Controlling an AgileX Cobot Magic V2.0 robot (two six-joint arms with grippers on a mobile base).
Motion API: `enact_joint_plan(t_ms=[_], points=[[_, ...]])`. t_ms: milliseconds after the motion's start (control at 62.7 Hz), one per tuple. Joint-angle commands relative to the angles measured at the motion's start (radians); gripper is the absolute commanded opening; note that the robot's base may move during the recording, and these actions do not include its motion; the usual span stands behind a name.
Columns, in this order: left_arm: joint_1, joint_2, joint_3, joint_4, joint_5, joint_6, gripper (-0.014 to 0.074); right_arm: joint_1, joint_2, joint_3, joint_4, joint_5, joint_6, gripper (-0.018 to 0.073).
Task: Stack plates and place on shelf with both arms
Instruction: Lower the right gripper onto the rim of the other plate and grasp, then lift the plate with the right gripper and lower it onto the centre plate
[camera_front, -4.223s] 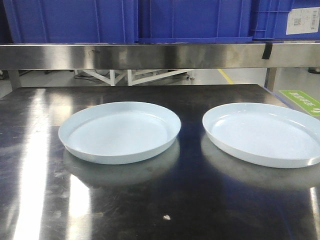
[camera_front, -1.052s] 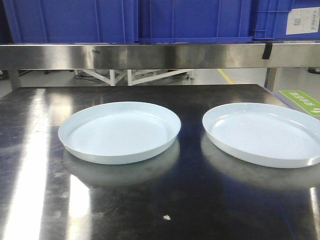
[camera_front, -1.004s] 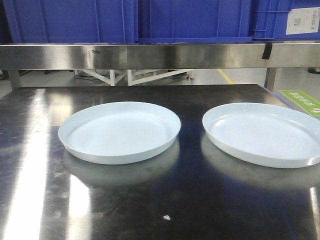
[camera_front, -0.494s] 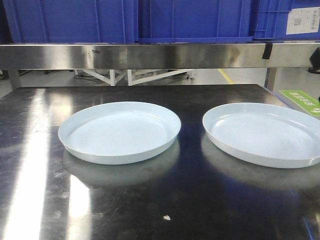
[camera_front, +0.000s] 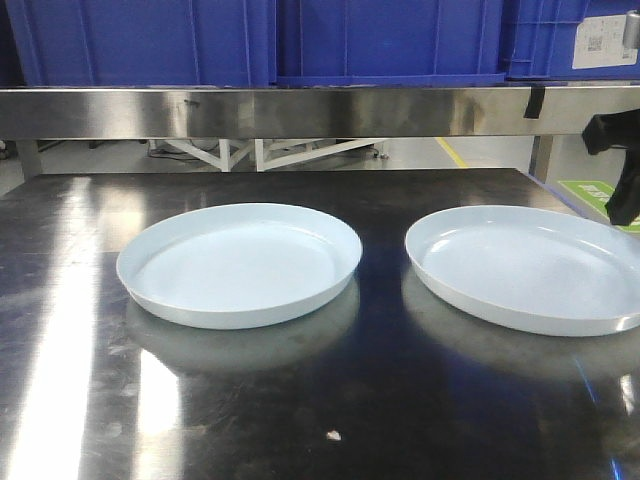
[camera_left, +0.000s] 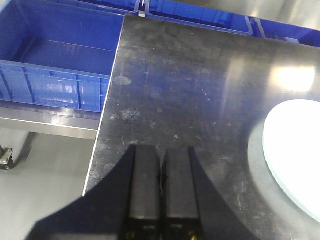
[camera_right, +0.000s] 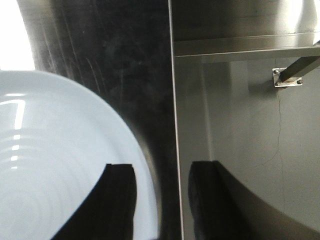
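Two plates lie flat and well apart on the steel table (camera_front: 330, 400), not yet stacked: the left plate (camera_front: 240, 265) and the right plate (camera_front: 525, 268). The shelf (camera_front: 300, 110) runs behind and above them, with blue crates (camera_front: 380, 40) on it. Your left gripper (camera_left: 161, 152) is nearly closed, with a narrow gap between its fingers, and holding nothing, above the table's left side near the left plate. Your right gripper (camera_right: 161, 167) is spread wide and empty. One finger hangs over the right plate's rim and the other hangs past the table edge.
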Motion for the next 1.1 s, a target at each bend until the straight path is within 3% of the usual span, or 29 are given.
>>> enact_joint_plan(t_ms=[0, 924, 1020, 1084], points=[[-0.005, -0.002, -0.028, -0.005, -0.081, -0.007, 0.0090, -0.005, -0.011, -0.045, -0.006, -0.038, -0.013, 0.0374], [-0.005, -0.002, -0.028, -0.005, -0.081, -0.007, 0.0090, -0.005, 0.070, -0.056, -0.006, -0.012, -0.013, 0.0370], [-0.005, -0.002, -0.028, -0.005, -0.081, -0.007, 0.0090, -0.005, 0.070, -0.056, -0.006, -0.012, -0.013, 0.0293], [-0.005, -0.002, -0.028, -0.005, -0.081, -0.007, 0.0090, -0.005, 0.070, -0.056, -0.006, -0.012, -0.013, 0.0180]])
